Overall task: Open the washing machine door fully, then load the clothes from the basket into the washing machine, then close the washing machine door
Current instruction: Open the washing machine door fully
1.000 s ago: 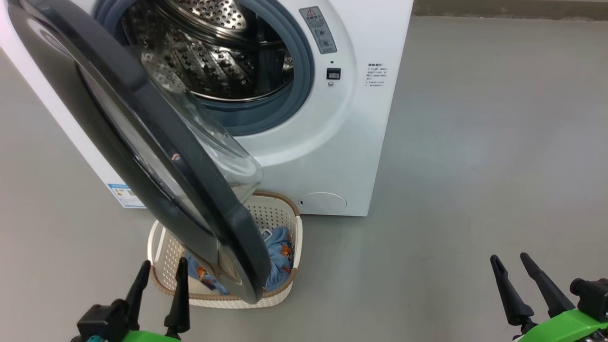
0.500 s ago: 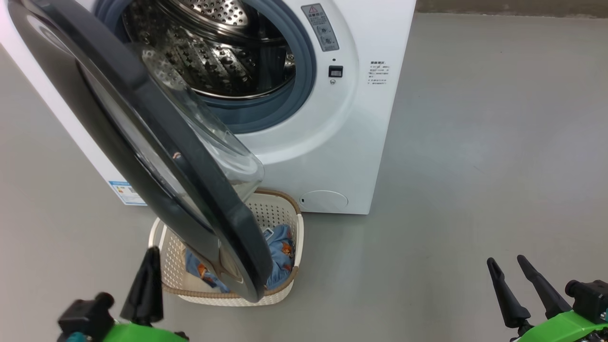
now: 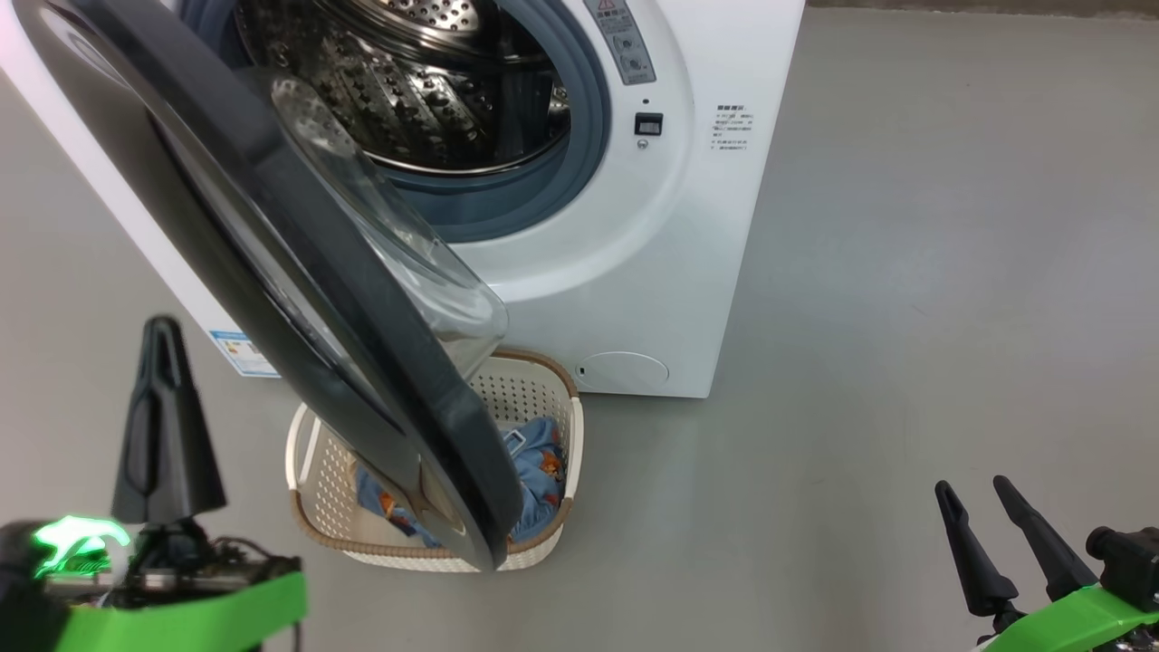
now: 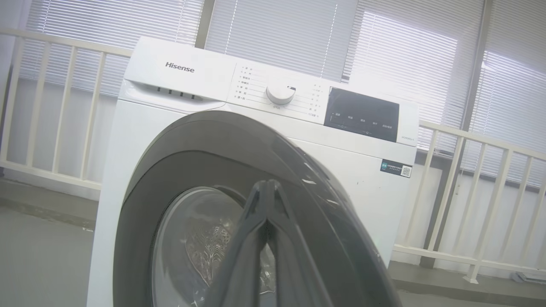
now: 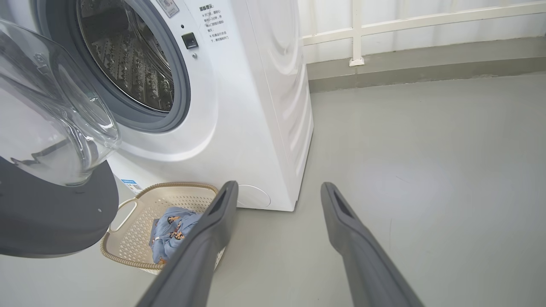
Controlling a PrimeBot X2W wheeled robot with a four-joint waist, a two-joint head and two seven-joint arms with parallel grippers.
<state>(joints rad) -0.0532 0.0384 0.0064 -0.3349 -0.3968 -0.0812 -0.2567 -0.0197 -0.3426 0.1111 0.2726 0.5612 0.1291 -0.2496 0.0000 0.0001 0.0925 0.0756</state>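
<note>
Closing your left gripper [image 3: 164, 337] has pressed its fingers together on nothing. It has also risen at 8 o'clock in the head view, facing the outer side of the washing machine door [image 3: 380, 335]. The door stands only partly open, so a push with the closed fingers looks like your next move. Its lower edge overhangs the basket [image 3: 543, 385] at 6 o'clock of the washing machine [image 3: 634, 272], covering most of the clothes [image 3: 543, 462]. Your right gripper [image 3: 973, 489] sits empty at 4 o'clock, fingers apart.
</note>
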